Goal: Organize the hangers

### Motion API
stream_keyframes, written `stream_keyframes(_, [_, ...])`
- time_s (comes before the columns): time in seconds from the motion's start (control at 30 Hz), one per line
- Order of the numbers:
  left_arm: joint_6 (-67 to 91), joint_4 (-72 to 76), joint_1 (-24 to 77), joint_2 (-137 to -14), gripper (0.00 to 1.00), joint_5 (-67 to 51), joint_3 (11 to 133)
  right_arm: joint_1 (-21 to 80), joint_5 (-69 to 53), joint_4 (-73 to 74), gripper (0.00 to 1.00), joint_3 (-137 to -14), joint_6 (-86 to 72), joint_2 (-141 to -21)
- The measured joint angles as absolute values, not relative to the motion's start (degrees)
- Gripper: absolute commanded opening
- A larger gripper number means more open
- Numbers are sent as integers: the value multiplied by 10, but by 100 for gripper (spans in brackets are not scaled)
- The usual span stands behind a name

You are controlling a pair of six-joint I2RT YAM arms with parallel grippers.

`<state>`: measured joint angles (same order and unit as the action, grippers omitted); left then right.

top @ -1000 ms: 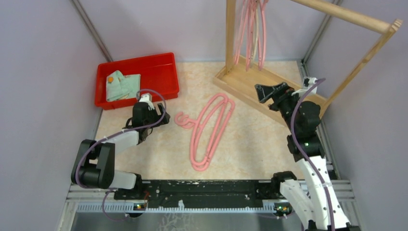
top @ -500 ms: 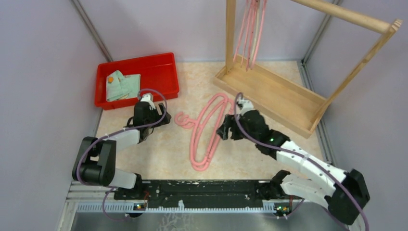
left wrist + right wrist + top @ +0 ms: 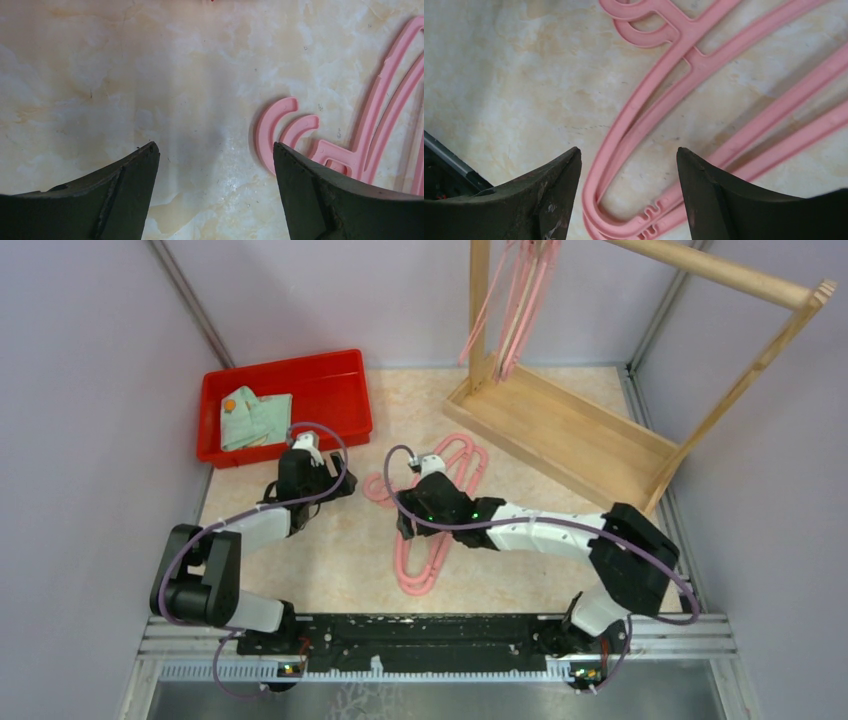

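Pink plastic is the concern here: two hangers [image 3: 686, 40] lie flat on the marbled tabletop [image 3: 340, 550], one nested on the other, hooks pointing toward the left arm, between the red bin [image 3: 340, 380] and the wooden rack [image 3: 560, 430]. More hangers on the rack [image 3: 520, 310] hang at a slant from its top rail. The right gripper [image 3: 628, 155] is stretched out low over the pair on the table, its jaws parted wide with nothing between them but air. They straddle the long sloping side of the stacked hangers near the rounded corner, and I cannot tell whether the tips are touching the surface. The left gripper [image 3: 215, 147] is also spread open and empty above bare tabletop, with the two curved hooks [image 3: 260, 132] just beside its right finger. My judgement is that the pick-up has not happened yet, and the risk lies in how close together the two hangers sit. A closing pinch could catch both rails and lift two at once, or catch only an edge so that the thin plastic twists out and drops. Because they lie flat on a hard top, fingertips set too high would skate over the rail, and set too low would jam against the table. The overlapping hooks may snag, dragging the second hanger along or swinging it into the left gripper.
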<state>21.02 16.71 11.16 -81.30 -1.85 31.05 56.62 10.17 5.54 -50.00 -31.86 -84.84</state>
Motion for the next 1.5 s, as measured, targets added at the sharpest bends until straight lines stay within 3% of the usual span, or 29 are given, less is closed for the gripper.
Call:
stream_keyframes(0.37, [214,169,112,-795,89,-26,309,584,113,28,55,-586,-322,-1020])
stream_keyframes(0.77, [215,181,112,-788,89,-33,292,607,158,44,42,-628,-321,-1070])
stream_keyframes(0.83, [214,181,112,-788,89,-33,290,611,168,45,33,-632,-321,-1075])
stream_keyframes(0.93, [214,182,112,-784,89,-33,288,615,184,45,7,-633,-322,-1075])
stream_keyframes(1.0, [214,183,112,-780,89,-33,285,615,193,42,0,-632,-326,-1074])
stream_keyframes(1.33, [214,180,112,-760,89,-31,283,617,201,48,0,-583,-321,-1023])
stream_keyframes(1.4, [214,180,112,-754,89,-30,283,617,208,62,15,-565,-319,-1003])
stream_keyframes(1.5, [214,180,112,-749,89,-30,283,617,221,88,24,-552,-310,-983])
